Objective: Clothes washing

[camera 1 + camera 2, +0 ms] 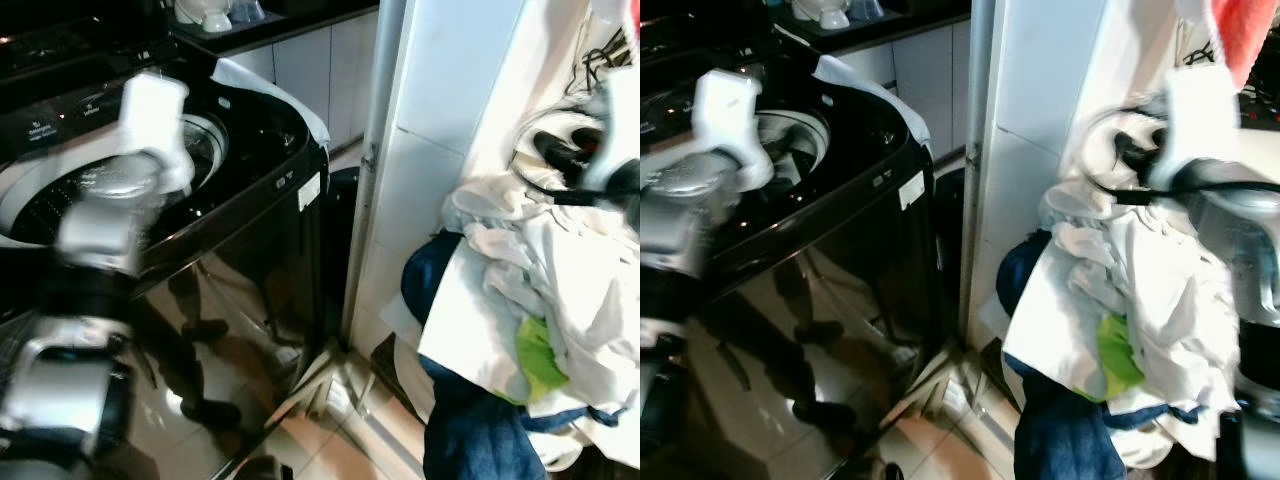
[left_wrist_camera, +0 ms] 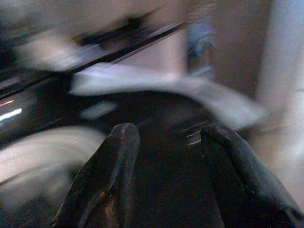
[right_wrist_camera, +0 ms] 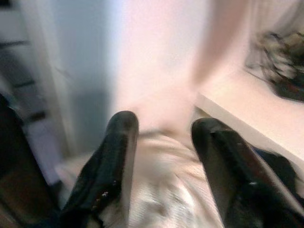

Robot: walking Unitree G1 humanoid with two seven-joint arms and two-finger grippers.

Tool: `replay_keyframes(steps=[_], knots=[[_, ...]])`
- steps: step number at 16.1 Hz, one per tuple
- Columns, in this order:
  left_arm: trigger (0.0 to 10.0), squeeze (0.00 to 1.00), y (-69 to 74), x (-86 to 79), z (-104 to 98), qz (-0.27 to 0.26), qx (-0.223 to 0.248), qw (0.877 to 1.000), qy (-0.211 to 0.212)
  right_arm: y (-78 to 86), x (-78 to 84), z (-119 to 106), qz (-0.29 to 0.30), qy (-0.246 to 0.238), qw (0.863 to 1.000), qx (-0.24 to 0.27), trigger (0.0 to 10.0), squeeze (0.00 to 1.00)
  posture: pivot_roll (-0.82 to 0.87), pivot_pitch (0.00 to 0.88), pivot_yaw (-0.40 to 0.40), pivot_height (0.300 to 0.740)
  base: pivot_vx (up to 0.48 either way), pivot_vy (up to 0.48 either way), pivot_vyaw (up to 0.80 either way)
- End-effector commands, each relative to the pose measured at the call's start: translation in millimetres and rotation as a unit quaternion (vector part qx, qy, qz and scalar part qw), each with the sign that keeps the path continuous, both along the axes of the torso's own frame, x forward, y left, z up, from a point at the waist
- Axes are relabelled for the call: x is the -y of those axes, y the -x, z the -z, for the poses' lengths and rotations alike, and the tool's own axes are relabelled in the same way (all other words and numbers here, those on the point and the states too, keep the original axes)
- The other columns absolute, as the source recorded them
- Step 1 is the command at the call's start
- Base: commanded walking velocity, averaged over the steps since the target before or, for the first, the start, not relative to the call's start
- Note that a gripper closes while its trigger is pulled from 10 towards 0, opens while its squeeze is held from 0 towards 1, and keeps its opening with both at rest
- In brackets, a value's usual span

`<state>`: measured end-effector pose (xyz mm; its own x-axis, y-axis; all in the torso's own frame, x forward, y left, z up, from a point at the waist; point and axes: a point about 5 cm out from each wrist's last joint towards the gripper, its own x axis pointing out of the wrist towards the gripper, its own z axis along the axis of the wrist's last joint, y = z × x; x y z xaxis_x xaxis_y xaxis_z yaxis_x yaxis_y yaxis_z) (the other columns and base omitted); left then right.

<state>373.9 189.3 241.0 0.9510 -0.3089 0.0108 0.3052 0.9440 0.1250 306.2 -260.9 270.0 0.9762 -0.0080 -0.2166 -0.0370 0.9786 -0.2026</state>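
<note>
— What's around you?

— One black washing machine (image 1: 230, 200) on my left, a white pillar (image 1: 420, 150) between it and one heap of clothes (image 1: 540, 300) on my right.

— Your arms?

— Left gripper (image 2: 166, 180) raised over the machine's top, fingers apart, empty. Right gripper (image 3: 164, 166) above the heap, fingers apart, holding nothing

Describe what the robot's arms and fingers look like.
Both arms are silver metal with black joint sections and white blocks near the wrists. A black cable runs by the right arm. The left arm looks blurred. Each gripper has two long, glossy black fingers, rounded at the tips.
</note>
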Motion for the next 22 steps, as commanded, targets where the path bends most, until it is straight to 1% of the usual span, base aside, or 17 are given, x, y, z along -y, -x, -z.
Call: replay_keyframes(steps=[1,2,3,4,5,6,7,8,9,11,12,14,16,18,20,21,22], knots=[[10.0,0.0,12.0,21.7,-9,0.096,0.035,0.995,0.023,3.8,15.3,-1,0.016,0.008,1.0,-0.006,10.0,1.0,-0.01,0.0,0.054,0.74,0.0,0.0,0.0],[10.0,0.0,19.9,34.0,-6,0.138,0.033,0.989,0.028,7.1,23.5,-1,0.026,-0.001,1.0,-0.009,10.0,1.0,-0.01,0.0,0.054,0.74,0.0,0.0,0.0],[10.0,0.0,30.2,46.7,-2,0.192,0.026,0.981,0.032,11.3,35.0,0,0.044,0.006,0.999,-0.016,10.0,1.0,-0.01,0.0,0.054,0.74,0.0,0.0,0.0],[10.0,0.0,37.9,55.0,1,0.228,0.024,0.973,0.04,14.8,47.3,-1,0.064,0.008,0.998,-0.019,10.0,1.0,-0.01,0.0,0.053,0.74,0.0,0.0,0.0],[10.0,0.0,42.0,59.0,3,0.246,0.02,0.968,0.05,16.7,54.7,-1,0.077,0.007,0.997,-0.017,10.0,1.0,-0.01,0.0,0.053,0.74,0.0,0.0,0.0],[10.0,0.0,51.8,66.2,5,0.289,0.007,0.954,0.075,20.0,69.2,-3,0.101,-0.008,0.995,-0.006,10.0,1.0,-0.01,0.0,0.056,0.74,0.0,0.0,0.0],[10.0,0.0,55.7,68.4,5,0.305,0.004,0.949,0.082,21.0,74.1,-4,0.108,-0.015,0.994,-0.001,10.0,1.0,-0.01,0.0,0.056,0.74,0.0,0.0,0.0],[10.0,0.0,63.6,72.8,8,0.333,-0.005,0.939,0.084,22.1,83.9,-3,0.119,-0.038,0.992,0.009,10.0,1.0,-0.01,0.0,0.057,0.74,0.0,0.0,0.0],[10.0,0.0,65.5,73.8,9,0.34,-0.008,0.937,0.083,22.1,86.5,-2,0.12,-0.044,0.992,0.012,10.0,1.0,-0.01,0.0,0.057,0.74,0.0,0.0,0.0],[10.0,0.0,68.4,77.5,10,0.346,-0.011,0.934,0.083,16.7,92.9,6,0.11,-0.092,0.989,0.019,10.0,1.0,-0.01,0.0,0.062,0.74,0.0,0.0,0.0],[10.0,0.0,71.2,79.9,10,0.357,-0.015,0.93,0.084,12.1,93.5,13,0.095,-0.13,0.987,0.02,10.0,0.52,-0.01,0.0,0.063,0.74,0.0,0.0,0.0],[10.0,0.0,74.4,81.9,10,0.367,-0.018,0.926,0.083,6.8,92.6,23,0.082,-0.163,0.983,0.007,10.0,0.0,-0.01,0.0,0.061,0.74,0.0,0.0,0.0],[10.0,0.0,78.4,84.2,10,0.371,-0.021,0.925,0.081,3.2,91.0,34,0.068,-0.18,0.981,-0.011,10.0,0.0,0.01,0.0,0.046,0.74,0.0,0.0,0.0],[10.0,0.0,83.3,86.1,12,0.384,-0.031,0.919,0.082,1.3,93.7,38,0.076,-0.181,0.98,-0.021,9.8,0.0,0.01,0.0,0.046,0.74,0.0,0.0,0.0],[10.0,0.0,90.9,87.4,15,0.405,-0.046,0.909,0.089,-0.2,96.0,42,0.085,-0.191,0.978,-0.027,2.9,0.0,0.02,0.0,0.037,0.74,0.0,0.0,0.0],[10.0,0.0,92.8,87.7,15,0.412,-0.049,0.906,0.089,-0.7,96.4,42,0.085,-0.192,0.977,-0.028,0.2,0.0,0.02,0.0,0.037,0.74,0.0,0.0,0.0],[10.0,0.0,94.7,88.0,16,0.418,-0.052,0.903,0.089,-1.0,96.4,43,0.084,-0.196,0.977,-0.029,0.0,0.0,0.02,0.0,0.033,0.74,0.0,0.0,0.0]])
